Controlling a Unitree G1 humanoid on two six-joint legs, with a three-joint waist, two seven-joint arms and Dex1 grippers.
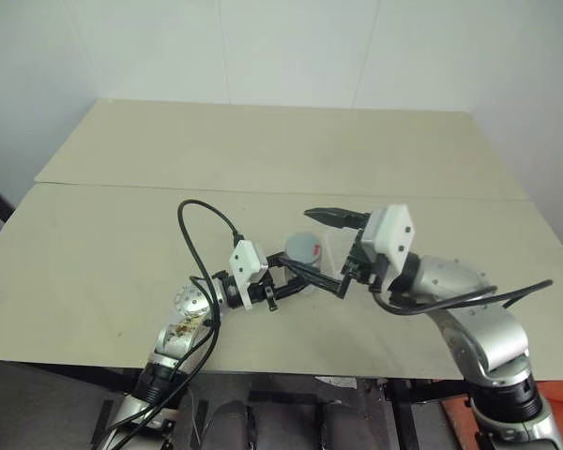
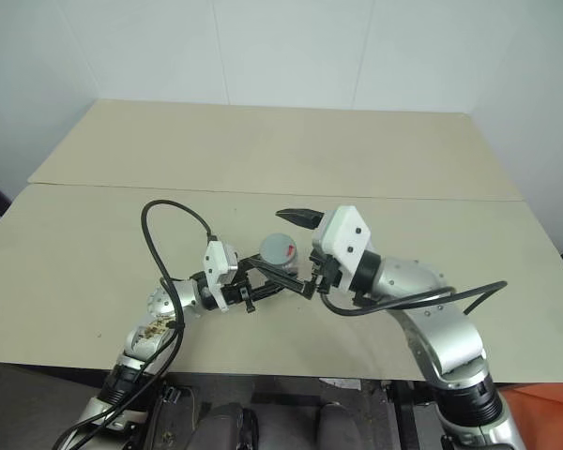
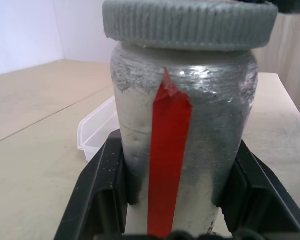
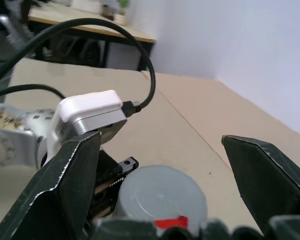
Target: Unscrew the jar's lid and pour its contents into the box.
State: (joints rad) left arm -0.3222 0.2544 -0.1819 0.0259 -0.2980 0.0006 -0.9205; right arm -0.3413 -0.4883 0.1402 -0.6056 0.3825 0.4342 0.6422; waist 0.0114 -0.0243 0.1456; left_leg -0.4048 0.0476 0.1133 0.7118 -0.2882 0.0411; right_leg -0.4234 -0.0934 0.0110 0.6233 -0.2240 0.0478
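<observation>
My left gripper (image 1: 298,275) is shut on the jar (image 3: 182,145), gripping its silvery wall from both sides and holding it upright above the table. A red strip runs down the jar's wall. The grey ribbed lid (image 3: 190,22) sits on the jar, with a small red mark on top (image 4: 167,222). My right gripper (image 4: 160,142) stands open close above and beside the lid (image 1: 303,247), one finger (image 1: 333,217) over it, touching nothing. The box (image 3: 96,131), a clear shallow tub, lies on the table just to the right of the jar. The contents cannot be made out.
The beige table (image 1: 263,150) stretches wide behind and to both sides, with a seam across its middle. A black cable (image 1: 195,246) loops up from my left wrist. White walls stand behind the table's far edge.
</observation>
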